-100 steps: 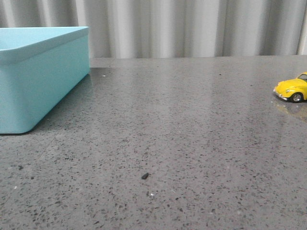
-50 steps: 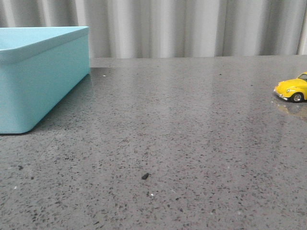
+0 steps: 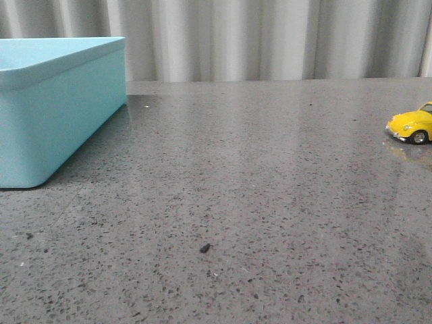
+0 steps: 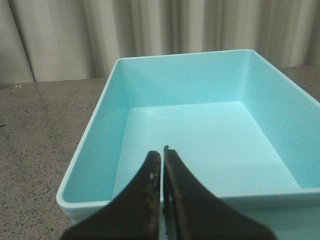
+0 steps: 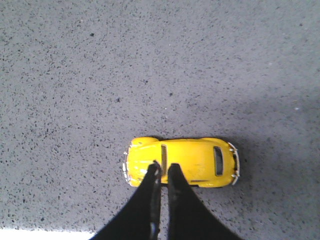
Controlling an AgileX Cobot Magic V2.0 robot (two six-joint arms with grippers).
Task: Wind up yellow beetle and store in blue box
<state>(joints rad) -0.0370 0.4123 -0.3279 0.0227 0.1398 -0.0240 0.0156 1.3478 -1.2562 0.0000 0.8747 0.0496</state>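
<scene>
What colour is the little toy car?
Bright yellow beetle, seen best from above in the right wrist view.

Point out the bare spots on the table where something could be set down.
The widest bare stretch of table lies between the blue box at the left edge and the yellow car at the far right. The box's floor is bare too. Nowhere looks crowded.

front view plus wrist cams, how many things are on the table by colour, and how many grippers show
yellow: 1, the yellow beetle
light blue: 1, the blue box
black grippers: 2, the left gripper above the box and the right gripper above the beetle, both nearly closed with nothing held
total: 4
</scene>
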